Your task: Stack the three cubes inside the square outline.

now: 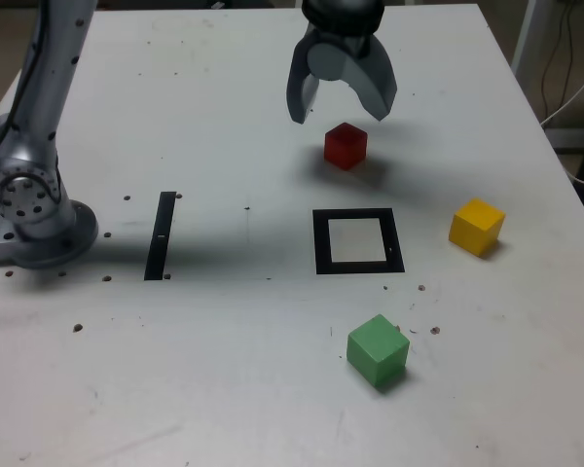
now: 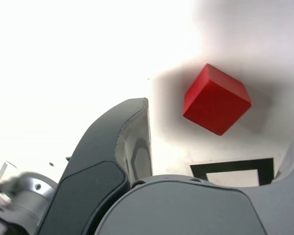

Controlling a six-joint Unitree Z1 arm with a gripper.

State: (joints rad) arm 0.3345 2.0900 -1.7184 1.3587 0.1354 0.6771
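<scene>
- The bench [image 1: 224, 389] carries everything; the square outline [image 1: 357, 241] sits near its middle, its white centre bare.
- The tool [image 1: 342, 97] hangs with its jaws spread apart, holding nothing, just above the red cube [image 1: 346, 146].
- The green cube [image 1: 378, 350] lies at 6 o'clock from the outline; it looks rigid and light, so a pinch across two flat opposite faces should hold.
- The yellow cube [image 1: 477, 226] sits at 3 o'clock.
- The red cube, at 12 o'clock, is turned cornerwise; its matte faces look grippy.

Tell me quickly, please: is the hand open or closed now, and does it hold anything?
Hand: open and holding nothing; it hangs above the red cube, which sits on the table.
</scene>
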